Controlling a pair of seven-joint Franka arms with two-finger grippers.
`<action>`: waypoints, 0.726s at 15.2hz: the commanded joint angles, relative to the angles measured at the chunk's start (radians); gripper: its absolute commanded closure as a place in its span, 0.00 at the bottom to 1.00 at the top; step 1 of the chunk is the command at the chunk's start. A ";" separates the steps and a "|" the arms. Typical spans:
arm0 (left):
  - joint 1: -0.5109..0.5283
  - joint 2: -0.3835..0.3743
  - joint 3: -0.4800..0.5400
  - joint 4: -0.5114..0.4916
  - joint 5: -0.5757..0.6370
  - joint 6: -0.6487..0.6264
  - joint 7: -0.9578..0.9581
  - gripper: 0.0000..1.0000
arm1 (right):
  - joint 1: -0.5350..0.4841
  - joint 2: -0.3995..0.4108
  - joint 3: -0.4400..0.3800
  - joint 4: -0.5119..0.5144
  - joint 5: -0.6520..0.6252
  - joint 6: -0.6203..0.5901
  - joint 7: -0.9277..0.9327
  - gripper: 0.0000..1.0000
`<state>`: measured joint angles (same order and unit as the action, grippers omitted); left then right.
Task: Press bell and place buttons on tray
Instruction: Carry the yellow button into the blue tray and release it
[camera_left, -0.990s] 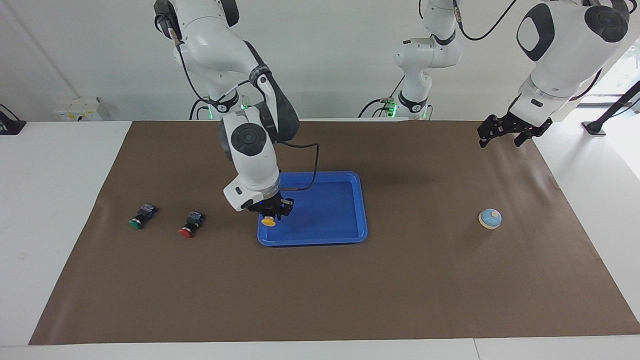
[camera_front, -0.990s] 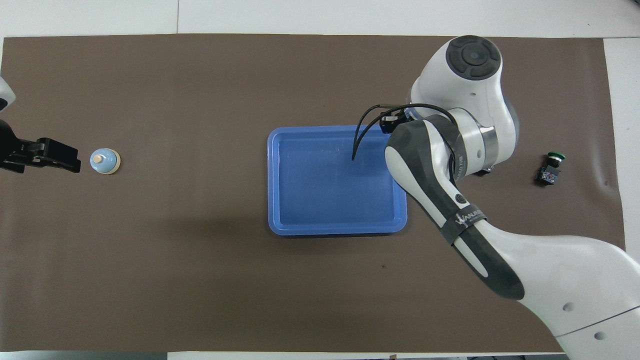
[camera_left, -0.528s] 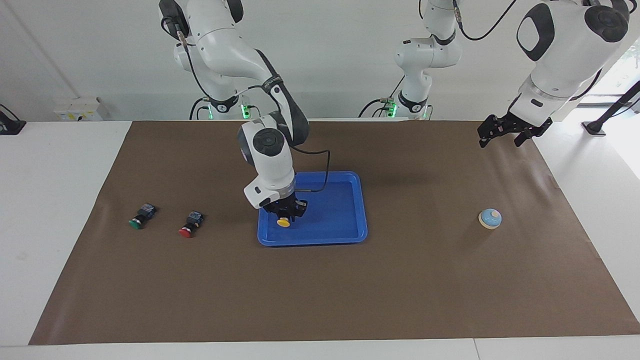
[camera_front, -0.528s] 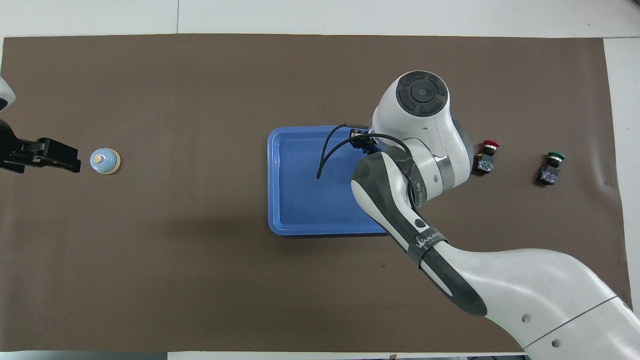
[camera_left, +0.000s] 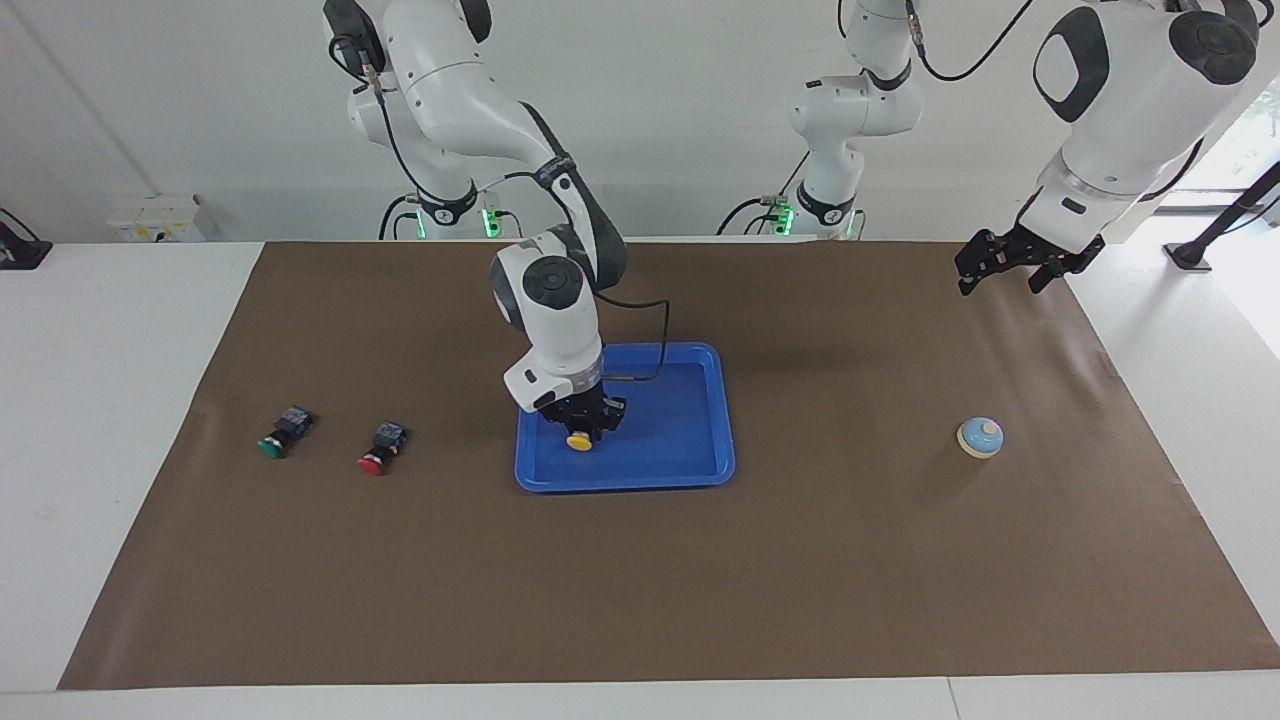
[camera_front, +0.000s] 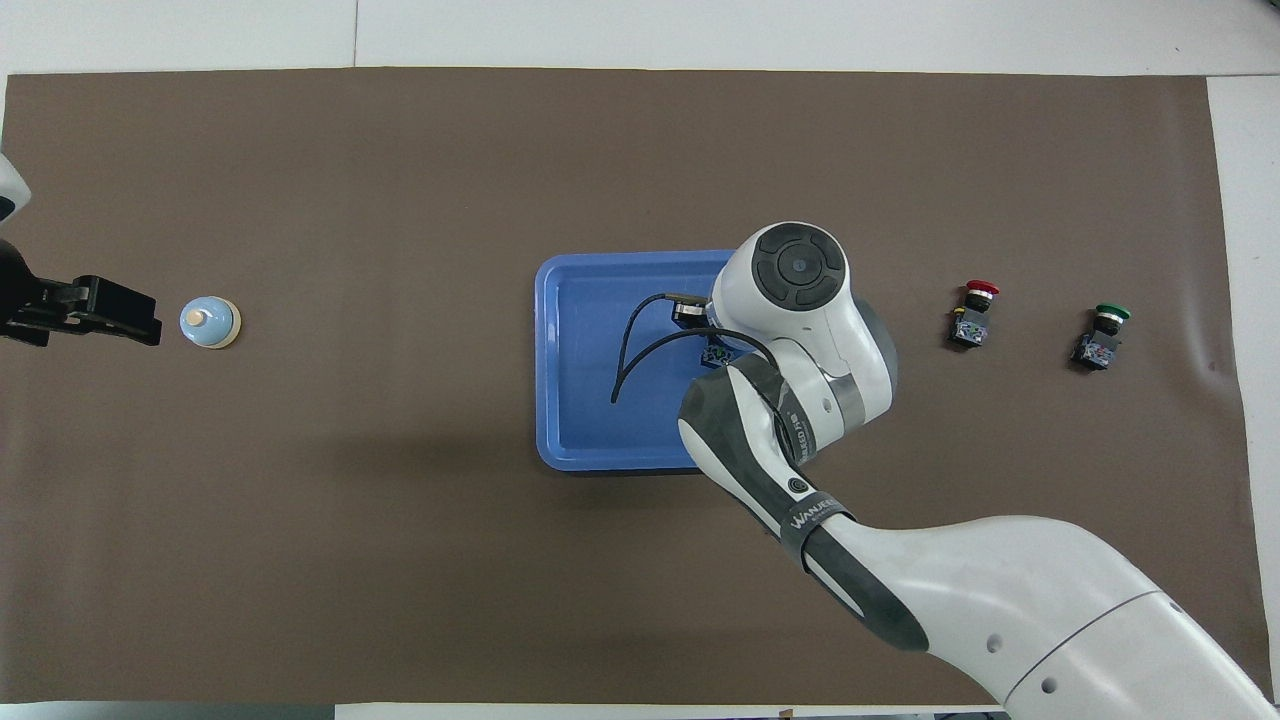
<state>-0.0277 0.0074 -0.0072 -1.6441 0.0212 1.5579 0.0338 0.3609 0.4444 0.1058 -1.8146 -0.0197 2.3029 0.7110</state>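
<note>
The right claw (camera_left: 583, 428) pinches the yellow-capped black push-button (camera_left: 578, 440) low over the flat bright-blue plastic tray (camera_left: 690, 440); from overhead the arm hides both. The left claw (camera_left: 1003, 262), fingers spread, waits above the surface near the small light-blue dome bell (camera_left: 980, 437).

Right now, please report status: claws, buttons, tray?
Right claw holds yellow button over tray. Left claw waits. Red button, green button on mat.

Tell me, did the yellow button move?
Yes. The right hand carried the yellow button from the tray rim at the right arm's end further in over the tray.
</note>
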 joint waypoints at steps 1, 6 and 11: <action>0.006 -0.027 0.000 -0.030 -0.009 0.011 -0.003 0.00 | -0.002 -0.024 0.000 -0.031 -0.003 0.023 0.054 0.63; 0.006 -0.027 -0.002 -0.030 -0.009 0.011 -0.003 0.00 | -0.026 -0.038 -0.005 0.012 -0.003 -0.061 0.051 0.00; 0.006 -0.027 -0.002 -0.030 -0.009 0.011 -0.003 0.00 | -0.157 -0.073 -0.005 0.187 -0.003 -0.353 -0.081 0.00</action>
<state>-0.0277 0.0074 -0.0072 -1.6441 0.0212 1.5579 0.0338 0.2705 0.3907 0.0919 -1.6689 -0.0204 2.0263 0.7153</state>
